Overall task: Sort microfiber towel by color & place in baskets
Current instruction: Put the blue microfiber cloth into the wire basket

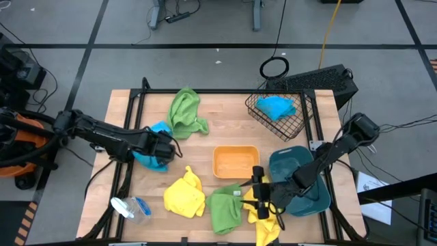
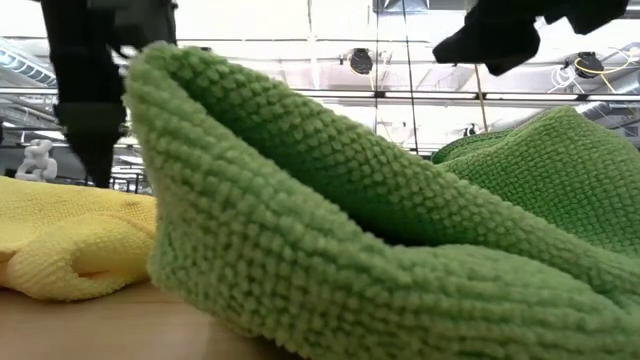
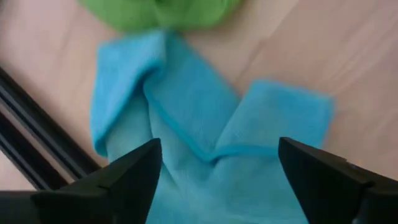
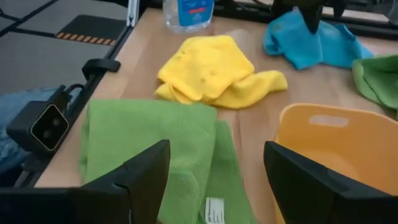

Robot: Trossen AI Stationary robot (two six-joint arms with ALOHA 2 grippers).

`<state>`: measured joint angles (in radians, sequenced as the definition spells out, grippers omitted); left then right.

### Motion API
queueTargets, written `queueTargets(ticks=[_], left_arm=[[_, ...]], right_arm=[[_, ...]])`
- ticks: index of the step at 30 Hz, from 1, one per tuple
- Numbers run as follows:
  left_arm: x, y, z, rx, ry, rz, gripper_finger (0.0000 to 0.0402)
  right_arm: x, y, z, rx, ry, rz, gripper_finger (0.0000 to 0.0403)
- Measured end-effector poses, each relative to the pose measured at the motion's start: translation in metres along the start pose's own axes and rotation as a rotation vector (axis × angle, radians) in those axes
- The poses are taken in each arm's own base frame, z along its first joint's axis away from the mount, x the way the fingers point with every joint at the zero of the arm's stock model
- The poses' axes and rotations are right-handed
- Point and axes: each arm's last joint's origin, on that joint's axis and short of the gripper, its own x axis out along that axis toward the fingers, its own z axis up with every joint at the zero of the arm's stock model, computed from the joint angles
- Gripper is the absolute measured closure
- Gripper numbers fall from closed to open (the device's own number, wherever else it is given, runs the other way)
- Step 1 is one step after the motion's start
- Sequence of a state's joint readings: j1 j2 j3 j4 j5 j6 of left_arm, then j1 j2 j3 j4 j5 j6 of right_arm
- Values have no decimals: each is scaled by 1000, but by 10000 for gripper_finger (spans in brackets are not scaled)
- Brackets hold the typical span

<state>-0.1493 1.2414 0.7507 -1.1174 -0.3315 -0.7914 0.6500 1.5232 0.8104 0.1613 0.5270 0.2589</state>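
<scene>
My left gripper (image 1: 171, 147) is open over a blue towel (image 1: 151, 161) near the table's left edge. In the left wrist view its fingers stand on either side of the towel's crumpled folds (image 3: 205, 124). My right gripper (image 1: 247, 193) is open and well above the near green towel (image 1: 224, 208), pointing toward the table's left; this towel (image 4: 155, 143) lies flat beneath it. A yellow towel (image 1: 184, 195) lies left of the green one, another yellow towel (image 1: 265, 220) at the near edge. A second green towel (image 1: 186, 113) lies toward the far side. The black mesh basket (image 1: 295, 126) holds a blue towel (image 1: 276, 106).
The orange bin (image 1: 235, 176) sits mid-table, and its rim (image 4: 336, 118) is close beside my right gripper. The teal bin (image 1: 304, 198) stands under my right arm. A spray bottle (image 1: 130, 208) lies at the near left corner. Black frame rails run along the table edges.
</scene>
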Motion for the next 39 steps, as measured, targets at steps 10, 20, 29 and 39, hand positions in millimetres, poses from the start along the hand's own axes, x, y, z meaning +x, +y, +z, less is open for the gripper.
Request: queueTargets(ticks=[10,20,29,39], left_arm=[[44,7,-18,-10,51,11,9],[66,5,-20,-76,56,-153,112],[66,-7,-6,-118,-85,-273,343],[32,-24,19,-42,-229,-407,360]], right_arm=[[4,-3,4,15,-48,-33,151],[5,-4,7,30,-67,-35,151],[6,-5,12,2,-107,-33,151],[12,-19,15,26,-114,-75,151]])
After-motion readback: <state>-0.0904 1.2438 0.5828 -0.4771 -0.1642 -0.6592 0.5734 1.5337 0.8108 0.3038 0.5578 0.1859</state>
